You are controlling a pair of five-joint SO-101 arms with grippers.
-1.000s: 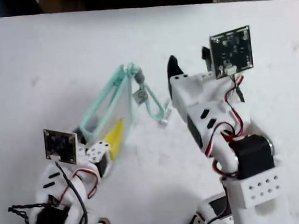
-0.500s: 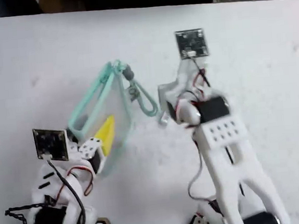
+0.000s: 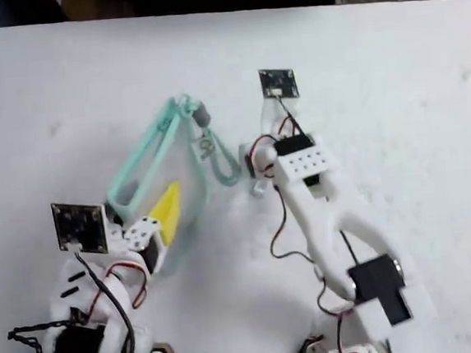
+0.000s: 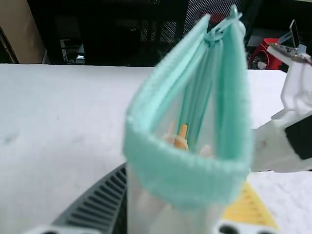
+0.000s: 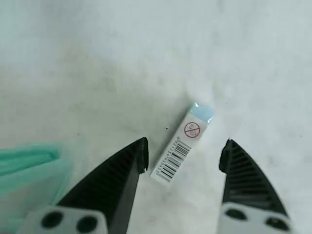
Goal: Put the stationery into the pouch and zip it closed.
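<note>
Right gripper (image 5: pixel 185 142): fingers spread wide, one on either side of the white eraser (image 5: pixel 179 146) and touching neither side of it. The eraser lies flat on the table (image 5: pixel 146 48).

Left gripper (image 3: pixel 141 226): clamped on the near end of the mint pouch (image 4: pixel 187 165), whose mouth gapes open.

High view: the pouch sits at 9 o'clock of the eraser, with its strap loop (image 3: pixel 226 167) between them. A yellow set square (image 3: pixel 168 207) is inside the pouch, toward its 6 o'clock end.
</note>
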